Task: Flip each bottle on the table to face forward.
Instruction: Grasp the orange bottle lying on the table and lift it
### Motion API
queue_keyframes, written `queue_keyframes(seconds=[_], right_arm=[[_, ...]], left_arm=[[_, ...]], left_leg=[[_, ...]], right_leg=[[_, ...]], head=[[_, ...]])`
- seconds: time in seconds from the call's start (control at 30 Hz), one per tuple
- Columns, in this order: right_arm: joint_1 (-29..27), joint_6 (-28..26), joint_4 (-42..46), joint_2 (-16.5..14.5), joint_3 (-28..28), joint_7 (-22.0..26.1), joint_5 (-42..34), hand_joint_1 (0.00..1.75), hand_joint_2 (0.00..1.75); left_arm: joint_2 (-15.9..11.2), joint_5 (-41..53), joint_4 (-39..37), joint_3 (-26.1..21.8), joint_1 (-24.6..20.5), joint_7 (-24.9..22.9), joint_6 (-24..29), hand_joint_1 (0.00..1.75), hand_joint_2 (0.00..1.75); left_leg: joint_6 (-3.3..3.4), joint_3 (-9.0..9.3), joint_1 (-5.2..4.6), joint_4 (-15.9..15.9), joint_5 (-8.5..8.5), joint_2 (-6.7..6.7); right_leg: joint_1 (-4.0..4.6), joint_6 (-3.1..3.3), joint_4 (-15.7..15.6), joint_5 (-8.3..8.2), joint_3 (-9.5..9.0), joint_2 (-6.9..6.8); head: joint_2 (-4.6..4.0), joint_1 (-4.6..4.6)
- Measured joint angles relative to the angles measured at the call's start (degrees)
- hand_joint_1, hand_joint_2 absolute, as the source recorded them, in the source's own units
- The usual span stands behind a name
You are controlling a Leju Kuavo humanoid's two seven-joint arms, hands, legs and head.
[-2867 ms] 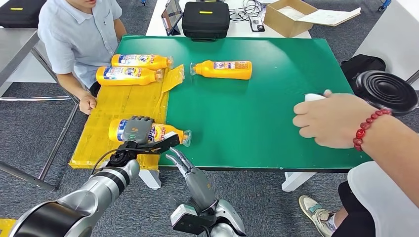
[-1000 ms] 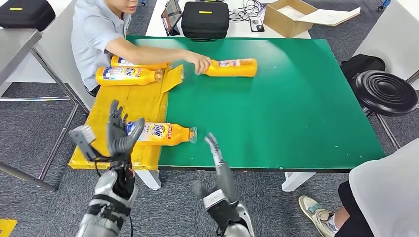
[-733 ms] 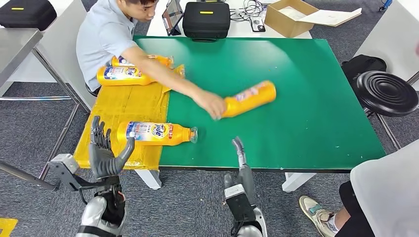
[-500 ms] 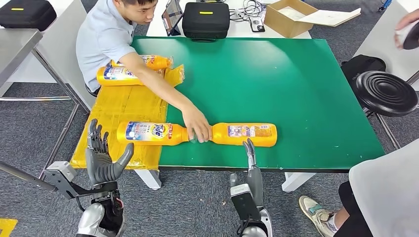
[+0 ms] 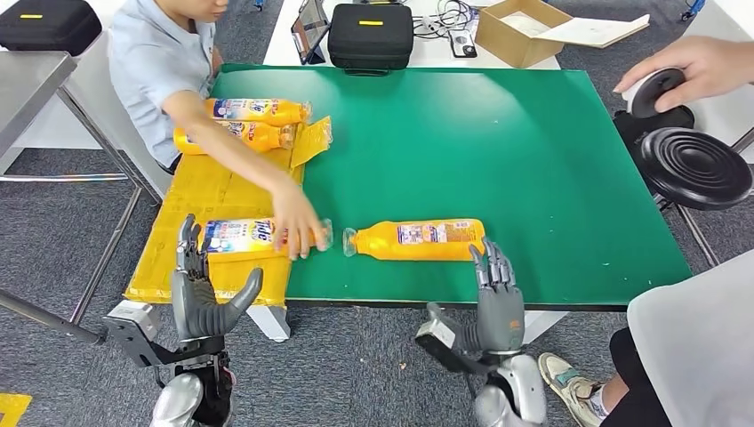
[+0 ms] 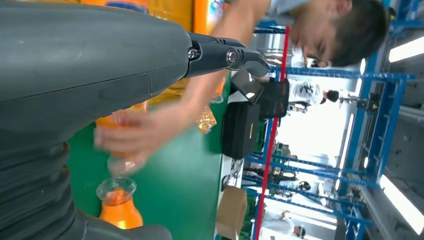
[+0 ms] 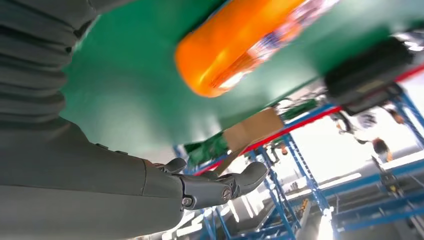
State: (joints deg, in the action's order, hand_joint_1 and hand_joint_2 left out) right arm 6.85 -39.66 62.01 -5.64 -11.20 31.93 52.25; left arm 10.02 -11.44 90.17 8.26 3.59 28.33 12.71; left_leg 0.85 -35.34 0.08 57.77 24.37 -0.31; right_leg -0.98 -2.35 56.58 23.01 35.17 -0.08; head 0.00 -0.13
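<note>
Both robot hands, left hand (image 5: pixel 200 298) and right hand (image 5: pixel 494 302), were held empty with fingers apart higher than the table (image 5: pixel 551 160); bottle (image 5: pixel 415 239) label unreadable.

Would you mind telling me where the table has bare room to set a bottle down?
The green table is bare across its middle and right, between the black case and the near bottle. The left is crowded: yellow mat, three bottles and a person's arm.
</note>
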Motion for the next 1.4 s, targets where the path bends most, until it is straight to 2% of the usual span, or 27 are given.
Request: queue_keyframes(seconds=[0.23,0.43,1.03,1.4], right_arm=[[11.94,0.9,-17.78,1.78,1.32,-6.98,4.78,0.0,1.75],[17.43,1.62,-26.5,2.62,0.87,-10.05,6.5,0.0,1.75],[25.68,2.5,-35.62,2.86,-3.55,-16.45,12.58,0.0,1.75],[26.88,2.54,-37.55,2.85,-4.8,-17.0,12.99,0.0,1.75]], left_arm=[[-0.04,0.65,-2.75,1.74,-3.09,-0.99,0.57,0.0,1.75],[0.01,0.58,-4.71,2.93,-4.66,-1.86,-0.09,0.0,1.75],[0.64,-0.59,-9.62,5.69,-8.8,-3.37,-1.9,0.0,1.75],[0.98,-0.67,-10.83,6.01,-9.71,-3.66,-2.1,0.0,1.75]], left_leg=[[0.02,0.05,0.0,0.02,-0.07,0.06],[0.02,0.03,0.0,0.02,-0.06,0.06],[0.03,0.02,0.0,0.04,-0.07,0.05],[0.03,0.01,0.0,0.04,-0.06,0.05]], right_leg=[[0.01,0.08,0.01,-0.1,-0.01,0.0],[0.01,0.08,0.02,-0.09,0.0,0.0],[0.0,0.07,0.02,-0.09,0.0,0.0],[0.0,0.07,0.02,-0.09,0.0,0.0]], head=[[0.0,0.0],[0.0,0.0],[0.0,-0.01],[0.0,-0.01]])
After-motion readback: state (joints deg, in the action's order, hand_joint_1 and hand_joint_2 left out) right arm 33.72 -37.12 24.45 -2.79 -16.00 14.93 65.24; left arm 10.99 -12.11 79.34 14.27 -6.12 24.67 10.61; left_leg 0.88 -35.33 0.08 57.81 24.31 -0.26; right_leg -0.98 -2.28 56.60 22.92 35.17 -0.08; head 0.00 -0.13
